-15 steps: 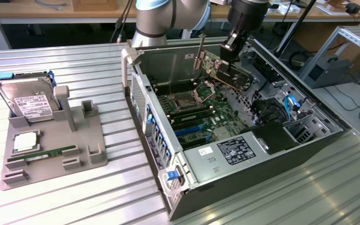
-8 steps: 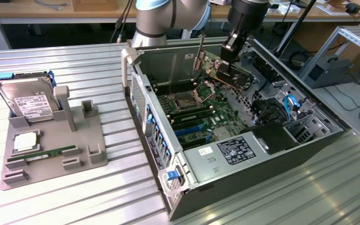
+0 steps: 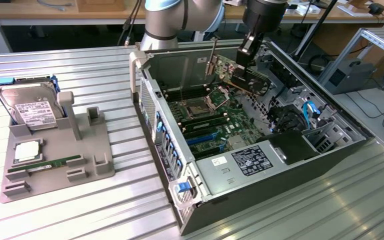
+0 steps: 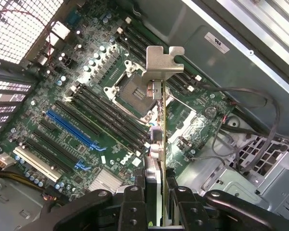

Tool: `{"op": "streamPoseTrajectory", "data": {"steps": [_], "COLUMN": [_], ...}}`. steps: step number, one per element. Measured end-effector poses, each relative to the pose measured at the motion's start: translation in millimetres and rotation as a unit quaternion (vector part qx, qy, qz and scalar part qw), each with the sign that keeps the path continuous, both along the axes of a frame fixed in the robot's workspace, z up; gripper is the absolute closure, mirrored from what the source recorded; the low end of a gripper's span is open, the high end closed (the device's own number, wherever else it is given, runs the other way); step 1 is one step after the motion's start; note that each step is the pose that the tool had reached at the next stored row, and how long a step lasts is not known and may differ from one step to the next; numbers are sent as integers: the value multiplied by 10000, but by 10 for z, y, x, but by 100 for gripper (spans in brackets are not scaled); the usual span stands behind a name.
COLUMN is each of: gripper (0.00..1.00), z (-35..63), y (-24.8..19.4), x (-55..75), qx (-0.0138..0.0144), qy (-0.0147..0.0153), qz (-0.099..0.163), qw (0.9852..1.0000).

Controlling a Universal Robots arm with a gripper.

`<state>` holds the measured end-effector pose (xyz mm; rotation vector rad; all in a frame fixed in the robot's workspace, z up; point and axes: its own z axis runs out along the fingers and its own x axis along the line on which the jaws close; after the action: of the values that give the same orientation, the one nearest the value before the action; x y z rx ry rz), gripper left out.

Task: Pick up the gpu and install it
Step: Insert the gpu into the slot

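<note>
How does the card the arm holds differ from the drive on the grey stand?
The gpu is dark with a silver bracket; the hard drive is silver with a white label. The gpu hangs in the gripper over the case; the hard drive rests on the grey stand. Both are flat rectangles.

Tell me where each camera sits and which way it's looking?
Exterior view: off the arm, up high, looking down slantwise at the open computer case and the grey parts holder on the ribbed table; the arm and gripper show.
Wrist view: on the wrist, looking down past the gripper's black fingers onto the motherboard.
Shared: both show the gpu clamped in the gripper, above the motherboard inside the case.
</note>
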<state>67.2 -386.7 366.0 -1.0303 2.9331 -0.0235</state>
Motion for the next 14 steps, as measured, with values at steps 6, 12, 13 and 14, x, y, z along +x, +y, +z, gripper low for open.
{"op": "streamPoseTrajectory", "data": {"steps": [6,12,13,14], "gripper": [73,73,73,73], "z": [0,0,0,0], "y": [0,0,0,0], "x": [0,0,0,0], "qx": [0,0,0,0], "qy": [0,0,0,0], "qz": [122,267,294,336], "qw": [9999,9996,9996,9994]}}
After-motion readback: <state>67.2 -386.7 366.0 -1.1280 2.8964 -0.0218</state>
